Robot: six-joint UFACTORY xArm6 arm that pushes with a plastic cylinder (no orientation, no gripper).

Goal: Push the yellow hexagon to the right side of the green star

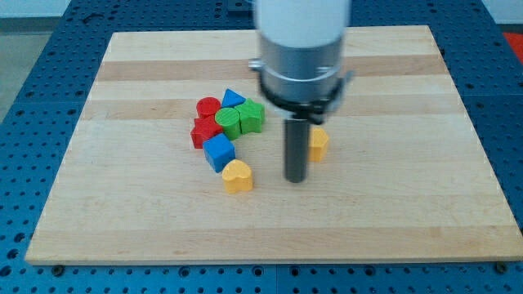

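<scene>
I have no jaws, only a rod; my tip [295,179] rests on the surface [392,212] just left of the yellow hexagon [318,143]. The green star [252,118] sits further left, clustered with the green cylinder [228,122], red, blue blocks and yellow heart [238,175].

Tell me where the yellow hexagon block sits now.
The yellow hexagon block sits near the board's centre, partly hidden behind my tip, to the view's right of the green star block.

Pale wooden board [392,204], blue perforated table [33,82] underneath, even light
</scene>
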